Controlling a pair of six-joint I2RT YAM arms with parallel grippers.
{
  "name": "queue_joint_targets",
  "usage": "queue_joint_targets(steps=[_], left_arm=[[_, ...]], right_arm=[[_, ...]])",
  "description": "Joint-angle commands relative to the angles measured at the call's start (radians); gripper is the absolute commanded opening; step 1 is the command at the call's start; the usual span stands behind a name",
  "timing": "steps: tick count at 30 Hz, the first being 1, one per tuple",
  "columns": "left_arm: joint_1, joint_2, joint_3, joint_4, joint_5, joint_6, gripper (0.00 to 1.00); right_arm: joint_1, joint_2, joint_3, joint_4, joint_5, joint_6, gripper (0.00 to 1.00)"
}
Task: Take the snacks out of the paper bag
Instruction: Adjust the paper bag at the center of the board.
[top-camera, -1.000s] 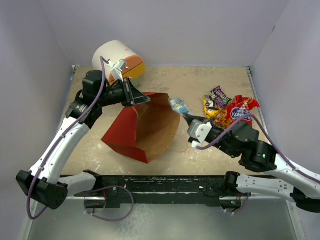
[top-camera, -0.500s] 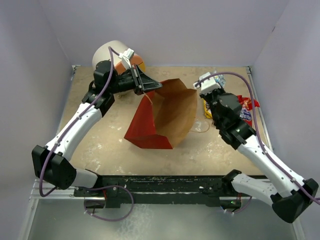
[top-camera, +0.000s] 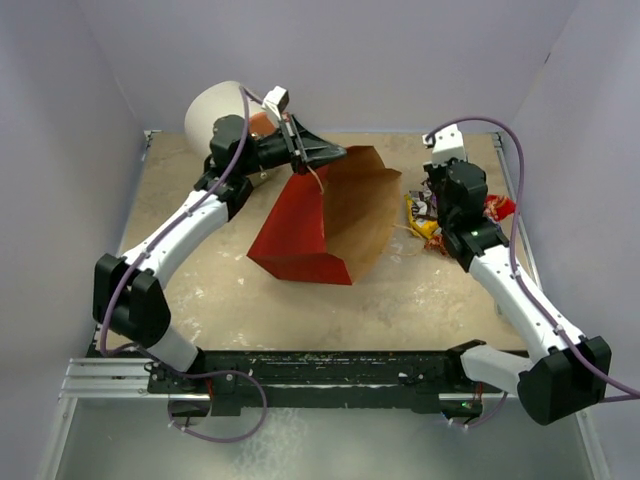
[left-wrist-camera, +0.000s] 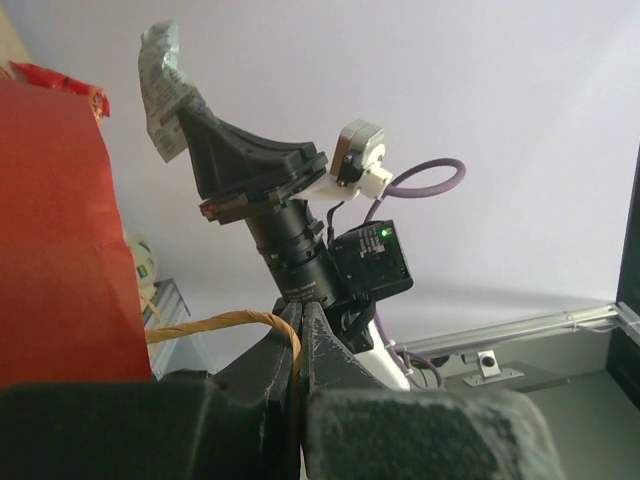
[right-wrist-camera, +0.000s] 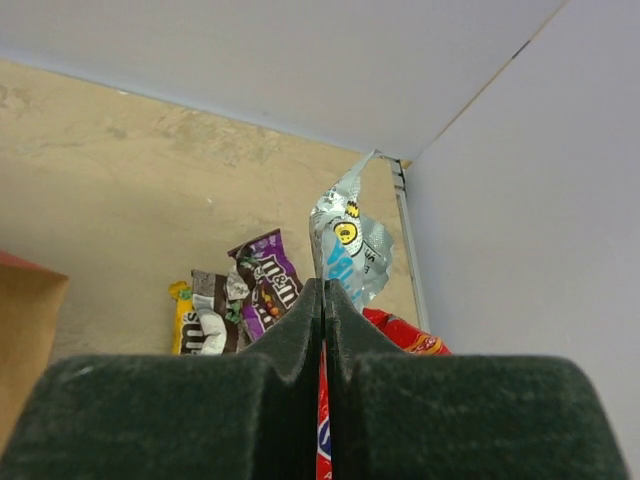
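Observation:
The paper bag (top-camera: 295, 235), red outside and brown inside, lies tipped on the table with its mouth toward the right. My left gripper (left-wrist-camera: 299, 312) is shut on its twisted brown handle (left-wrist-camera: 215, 322) and holds the upper rim up (top-camera: 318, 165). My right gripper (right-wrist-camera: 323, 292) is shut on a silver-blue crinkly packet (right-wrist-camera: 350, 235), raised above the other snacks near the far right corner. Under it lie a purple packet (right-wrist-camera: 266, 280), a brown packet (right-wrist-camera: 208, 312), a yellow one (right-wrist-camera: 180, 322) and the big red bag (right-wrist-camera: 405, 335). The pile shows from above too (top-camera: 428, 215).
A white cylindrical drawer unit (top-camera: 220, 112) with an orange front stands at the back left, just behind my left arm. Pale walls close the table on the left, back and right; the snack pile sits close to the right wall (right-wrist-camera: 520, 250).
My right arm has swung back and right with the silver-blue packet, from the bag's mouth to above the snack pile. My left gripper has pulled the handle up and right, tipping the bag.

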Motion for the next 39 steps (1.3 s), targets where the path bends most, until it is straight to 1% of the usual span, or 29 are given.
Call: queue_joint_targets(steps=[1,6,8,10,12,15,18,21,22,24,26,28,30,31,35,38,39], left_arm=[[-0.059,0.042,0.056,0.216,0.015,-0.134,0.0],[-0.091,0.067,0.048,0.255,0.025,-0.183,0.0],[-0.082,0.054,0.012,0.302,0.033,-0.219,0.0],[-0.054,0.025,-0.03,0.302,0.043,-0.22,0.0],[-0.001,-0.027,-0.093,0.237,0.055,-0.198,0.0],[0.104,-0.109,-0.227,0.139,0.064,-0.178,0.0],[0.146,-0.13,-0.303,-0.012,0.079,-0.084,0.0],[0.169,-0.124,-0.304,-0.138,0.087,0.025,0.0],[0.179,-0.125,-0.292,-0.215,0.085,0.068,0.0],[0.198,-0.124,-0.253,-0.334,0.069,0.159,0.0],[0.206,-0.12,-0.19,-0.477,0.035,0.263,0.0],[0.208,-0.112,-0.143,-0.574,0.011,0.339,0.0],[0.209,-0.112,-0.125,-0.615,0.001,0.369,0.06],[0.209,-0.115,-0.123,-0.627,-0.004,0.379,0.11],[0.209,-0.134,-0.108,-0.675,-0.024,0.436,0.36],[0.209,-0.147,-0.069,-0.734,-0.047,0.502,0.53],[0.209,-0.149,-0.055,-0.756,-0.052,0.523,0.56]], right_arm=[[-0.038,-0.015,0.061,0.033,-0.028,0.069,0.0],[-0.041,-0.024,0.047,0.004,-0.032,0.074,0.0],[-0.04,-0.019,0.046,-0.009,-0.03,0.091,0.0],[-0.041,-0.005,0.053,-0.023,-0.024,0.111,0.0],[-0.041,0.017,0.066,-0.041,-0.023,0.118,0.0],[-0.041,0.056,0.087,-0.063,-0.011,0.114,0.0],[-0.042,0.101,0.108,-0.079,0.009,0.103,0.0],[-0.041,0.153,0.134,-0.089,0.071,0.119,0.0],[-0.041,0.172,0.142,-0.088,0.105,0.141,0.0],[-0.042,0.218,0.167,-0.111,0.165,0.173,0.0],[-0.042,0.267,0.192,-0.148,0.185,0.178,0.0],[-0.042,0.318,0.21,-0.158,0.192,0.172,0.0],[-0.042,0.358,0.213,-0.141,0.188,0.151,0.0],[-0.042,0.377,0.215,-0.128,0.186,0.137,0.0],[-0.046,0.467,0.251,-0.104,0.203,0.13,0.0],[-0.058,0.535,0.281,-0.103,0.213,0.148,0.0],[-0.061,0.554,0.289,-0.102,0.215,0.152,0.0]])
